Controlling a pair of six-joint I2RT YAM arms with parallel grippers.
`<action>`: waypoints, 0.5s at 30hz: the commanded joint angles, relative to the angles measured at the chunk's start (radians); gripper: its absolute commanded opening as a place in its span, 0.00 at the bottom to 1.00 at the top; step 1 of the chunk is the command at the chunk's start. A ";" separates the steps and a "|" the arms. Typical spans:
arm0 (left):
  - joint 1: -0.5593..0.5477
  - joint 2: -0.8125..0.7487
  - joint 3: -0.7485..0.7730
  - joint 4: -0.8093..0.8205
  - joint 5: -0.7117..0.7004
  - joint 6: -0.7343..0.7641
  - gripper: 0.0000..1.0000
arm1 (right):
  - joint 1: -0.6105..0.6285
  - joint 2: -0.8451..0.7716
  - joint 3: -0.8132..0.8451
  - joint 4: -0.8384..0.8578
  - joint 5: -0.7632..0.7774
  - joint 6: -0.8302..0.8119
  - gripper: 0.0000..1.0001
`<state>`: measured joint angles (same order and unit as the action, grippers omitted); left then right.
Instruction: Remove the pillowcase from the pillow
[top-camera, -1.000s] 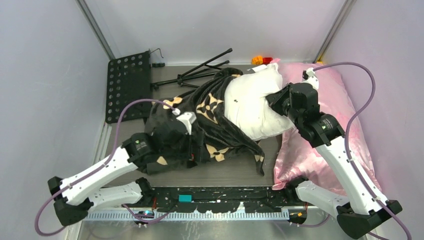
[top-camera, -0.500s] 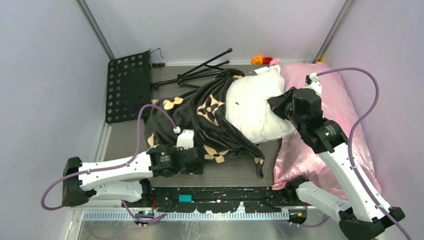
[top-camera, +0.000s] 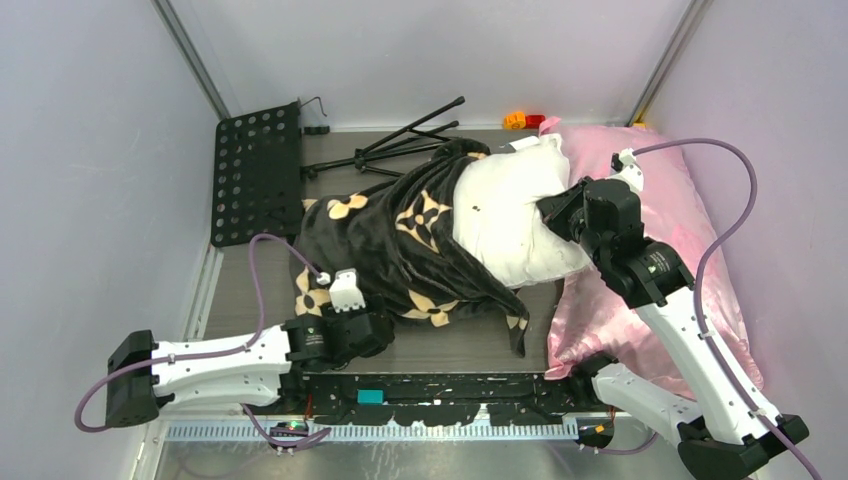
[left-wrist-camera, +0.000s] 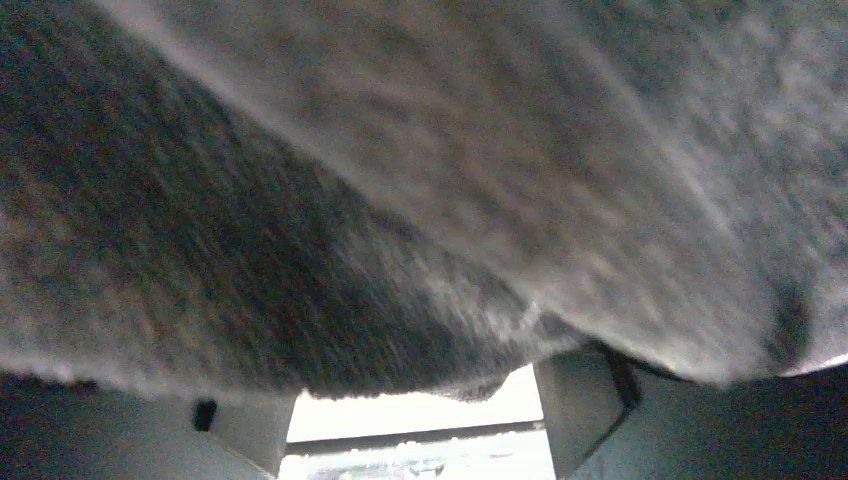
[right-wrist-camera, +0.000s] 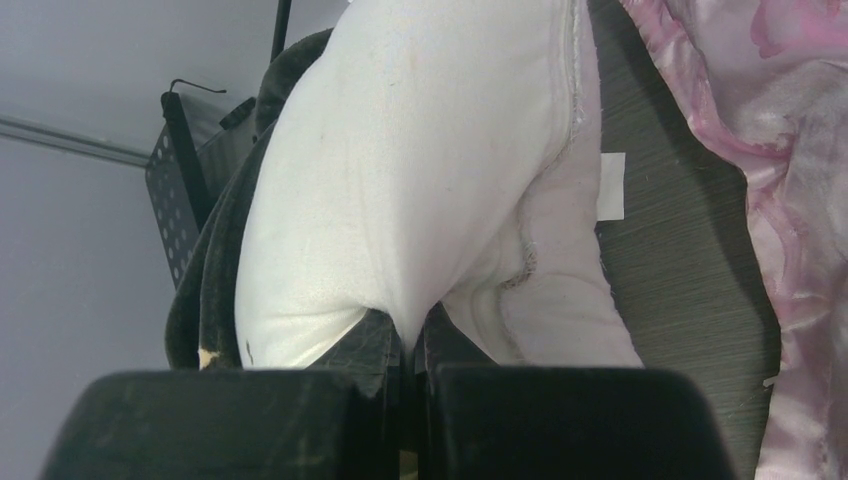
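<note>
Tripod (top-camera: 400, 145) behind pillowcase (top-camera: 385, 235), pink cushion (top-camera: 685, 205) beside pillow (top-camera: 505, 215)

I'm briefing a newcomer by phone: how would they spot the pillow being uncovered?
In the middle of the table lies a heaped black plush pillowcase with tan flowers. The pillow sticks out of its right end, pinched by the right end effector. Unlike the shiny pink satin pillow beside it, it is plain matte white.

White arms (top-camera: 215, 362) with black joints (top-camera: 612, 212), purple cables (top-camera: 716, 232).
</note>
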<state>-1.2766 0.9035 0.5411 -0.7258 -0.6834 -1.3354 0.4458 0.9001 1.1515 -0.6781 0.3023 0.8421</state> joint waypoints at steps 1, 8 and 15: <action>0.099 -0.054 -0.051 0.229 -0.001 0.089 0.68 | 0.000 -0.035 0.024 0.114 0.049 0.012 0.00; 0.170 -0.135 0.020 0.052 -0.024 0.184 0.01 | 0.000 -0.067 0.031 0.062 0.162 -0.092 0.00; 0.365 -0.165 0.236 -0.129 -0.015 0.431 0.00 | -0.011 -0.069 0.072 -0.053 0.440 -0.333 0.00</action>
<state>-1.0279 0.7666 0.6331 -0.7586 -0.6357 -1.0874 0.4526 0.8570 1.1488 -0.7788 0.4362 0.6750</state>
